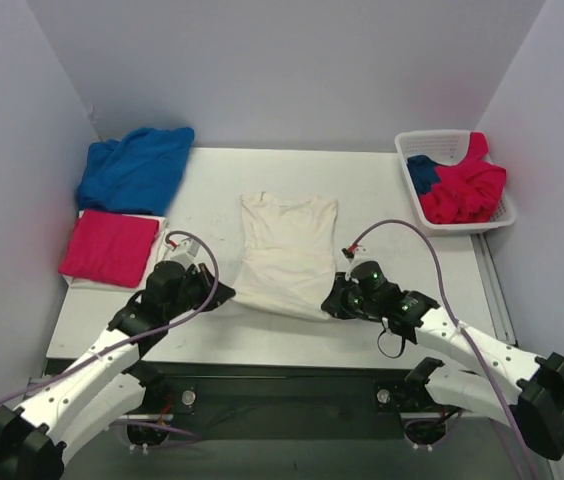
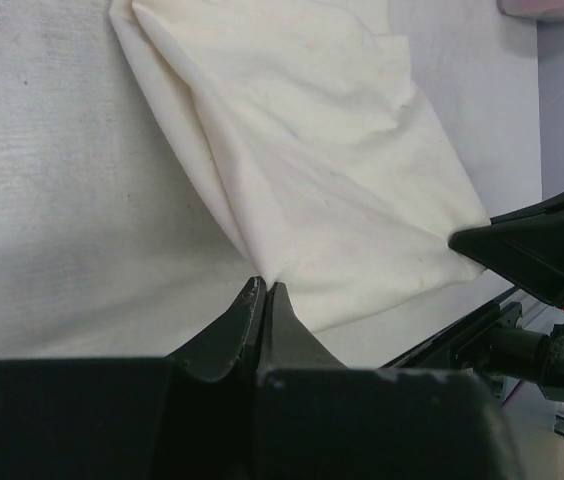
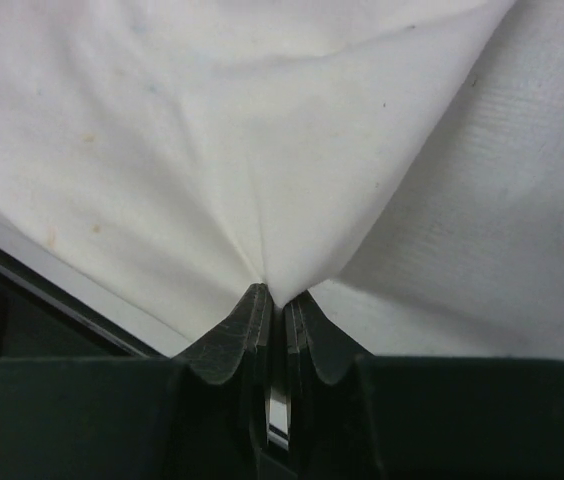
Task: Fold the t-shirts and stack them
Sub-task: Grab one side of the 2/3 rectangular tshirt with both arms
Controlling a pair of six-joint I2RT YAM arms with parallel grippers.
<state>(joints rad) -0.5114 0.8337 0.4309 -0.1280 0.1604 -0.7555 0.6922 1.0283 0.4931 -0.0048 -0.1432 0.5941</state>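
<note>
I have both grippers pinched on the large cream-white cotton t-shirt (image 1: 287, 255). The left gripper (image 2: 264, 292) is closed on its near left hem corner and the right gripper (image 3: 274, 298) on the near right corner, with cloth running away from the fingertips across the white table (image 1: 382, 200). The sleeves appear tucked in; I judge the lengthwise fold not yet made.

Well outward of the left fingers, a folded crimson-pink shirt (image 1: 110, 247) lies beside a rumpled royal-blue shirt (image 1: 134, 168). Far beyond the right fingers, the white plastic lattice basket (image 1: 407, 148) holds a bunched crimson shirt (image 1: 467, 190) and a dark blue shirt (image 1: 422, 172), both unfolded.
</note>
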